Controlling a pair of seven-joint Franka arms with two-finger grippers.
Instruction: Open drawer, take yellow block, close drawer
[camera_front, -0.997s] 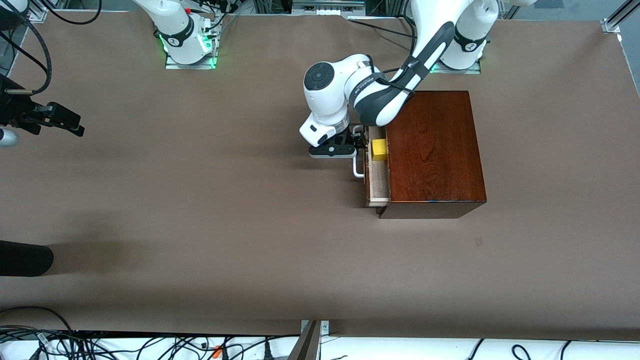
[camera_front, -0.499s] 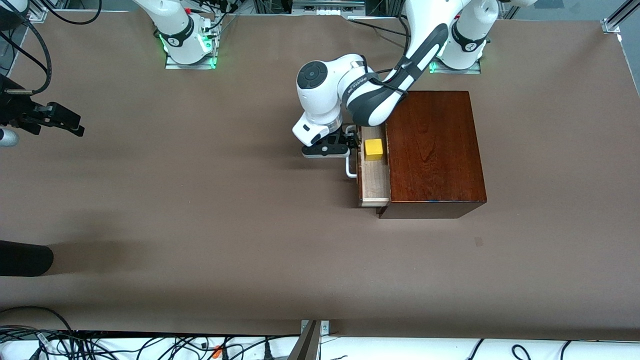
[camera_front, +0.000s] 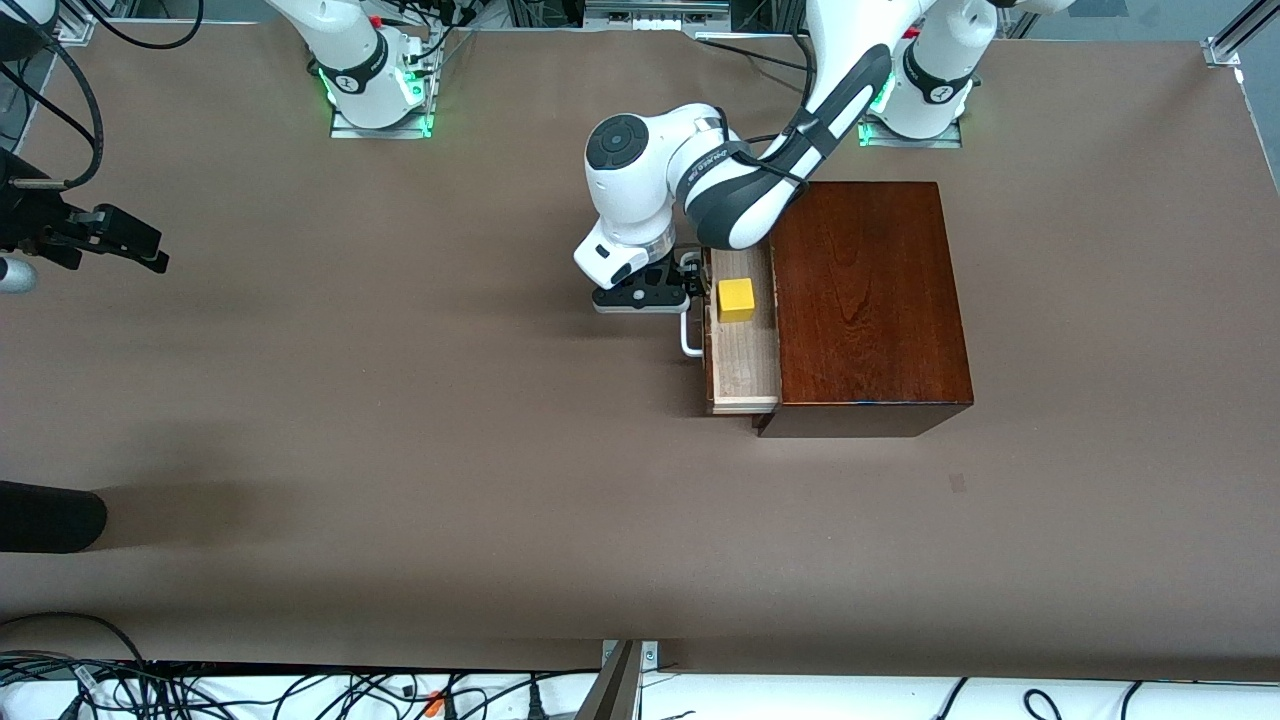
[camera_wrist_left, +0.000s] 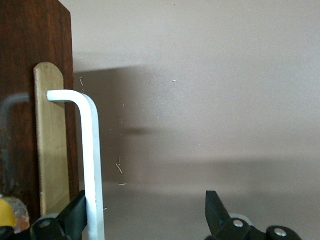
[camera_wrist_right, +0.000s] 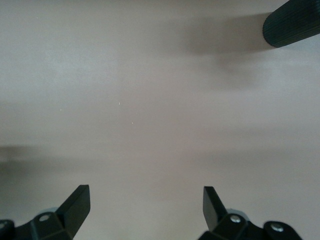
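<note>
The drawer (camera_front: 742, 345) is seen partly drawn out of the dark reddish-brown wooden box (camera_front: 865, 300), toward the right arm's end of the counter (camera_front: 400, 420), with its pale wood floor exposed. The yellow block (camera_front: 736, 299) is seen resting on that floor, in the part of the drawer farther from the front camera, just inside the drawer front.

The left gripper (camera_front: 692, 290) is held at the white handle (camera_front: 689, 335), at the end of the bar farther from the front camera. In the left wrist view the jaws are shown spread wide, with the white bar (camera_wrist_left: 93, 165) lying just inside one finger (camera_wrist_left: 75, 215) and seemingly touching it, while the other finger (camera_wrist_left: 214, 212) is kept well apart from it over bare counter. The handle is thus hooked rather than clamped. The block lies just past the drawer front from these jaws.

The right gripper (camera_wrist_right: 145, 210) waits over bare counter at the right arm's end, its jaws open and nothing between them.
</note>
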